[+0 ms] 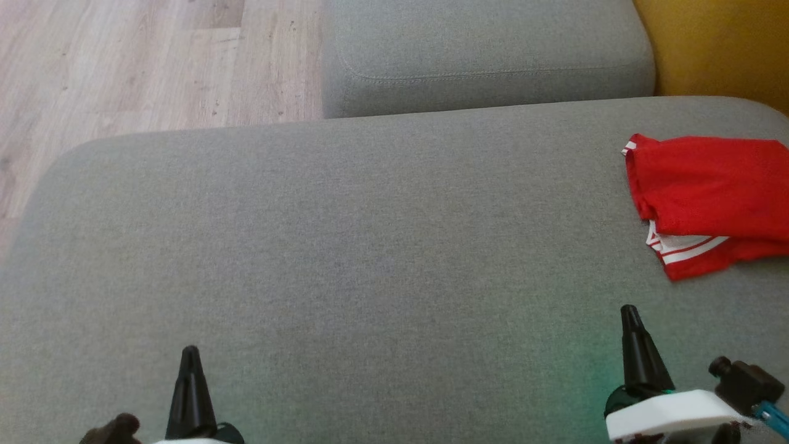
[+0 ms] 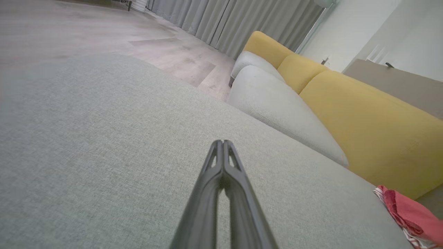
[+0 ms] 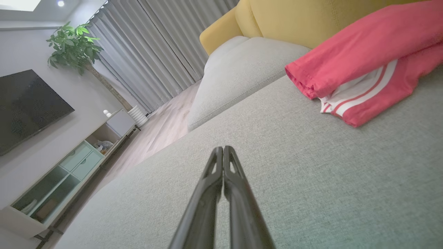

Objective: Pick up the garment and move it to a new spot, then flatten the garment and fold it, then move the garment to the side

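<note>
The garment [image 1: 709,197] is red with white stripes and lies folded at the far right of the grey sofa seat [image 1: 345,246]. It also shows in the right wrist view [image 3: 363,72] and at the lower right corner of the left wrist view [image 2: 410,214]. My right gripper [image 1: 629,311] is shut with nothing in it, a short way in front of the garment and apart from it. My left gripper [image 1: 190,351] is shut and empty at the lower left, over bare seat. In each wrist view the fingertips [image 2: 223,142] [image 3: 223,148] touch each other.
A second grey cushion [image 1: 487,55] lies beyond the seat, with yellow backrests [image 1: 721,43] at the right. Wooden floor [image 1: 123,68] is at the upper left. A TV, a low cabinet [image 3: 69,166] and a plant [image 3: 74,48] stand across the room, before grey curtains.
</note>
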You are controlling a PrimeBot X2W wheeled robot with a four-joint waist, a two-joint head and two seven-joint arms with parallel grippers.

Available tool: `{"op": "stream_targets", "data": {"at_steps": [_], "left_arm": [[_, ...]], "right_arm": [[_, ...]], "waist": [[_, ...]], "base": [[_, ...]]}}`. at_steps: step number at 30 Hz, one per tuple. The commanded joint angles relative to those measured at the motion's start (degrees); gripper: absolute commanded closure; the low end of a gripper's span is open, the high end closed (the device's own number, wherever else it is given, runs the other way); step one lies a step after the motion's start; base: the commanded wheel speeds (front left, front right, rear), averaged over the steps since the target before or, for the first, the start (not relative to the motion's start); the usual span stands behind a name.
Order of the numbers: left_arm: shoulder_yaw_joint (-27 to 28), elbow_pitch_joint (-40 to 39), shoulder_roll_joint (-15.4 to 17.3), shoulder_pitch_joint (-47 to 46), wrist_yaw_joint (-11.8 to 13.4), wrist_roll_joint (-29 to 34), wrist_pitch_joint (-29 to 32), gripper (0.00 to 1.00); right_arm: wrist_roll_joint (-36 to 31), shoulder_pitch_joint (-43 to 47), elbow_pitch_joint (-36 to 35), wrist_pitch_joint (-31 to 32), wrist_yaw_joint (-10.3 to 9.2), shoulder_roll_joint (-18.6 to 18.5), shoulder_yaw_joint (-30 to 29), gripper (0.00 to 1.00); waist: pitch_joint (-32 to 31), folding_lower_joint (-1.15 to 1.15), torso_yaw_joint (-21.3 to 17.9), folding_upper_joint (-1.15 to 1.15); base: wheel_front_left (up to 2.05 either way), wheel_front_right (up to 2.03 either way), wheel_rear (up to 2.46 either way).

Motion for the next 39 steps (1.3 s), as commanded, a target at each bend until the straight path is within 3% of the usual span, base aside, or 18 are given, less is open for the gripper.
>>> {"op": "stream_targets", "data": {"at_steps": [1,39], "left_arm": [[1.4,-1.3,0.8,-2.8,-0.5,-2.1,0.3,1.00],[5.2,2.6,1.1,-9.0,-3.9,-28.3,6.3,1.00]], "right_arm": [[2.2,-3.4,-1.6,0.4,-0.02,-1.0,-0.2,1.00],[28.5,-7.8,0.2,6.2,-0.03,-1.4,-3.8,1.00]], "waist": [[0.0,0.00,0.0,0.00],[0.5,0.00,-0.2,0.00]], "base": [[0.00,0.00,0.00],[0.00,0.00,0.00]]}}
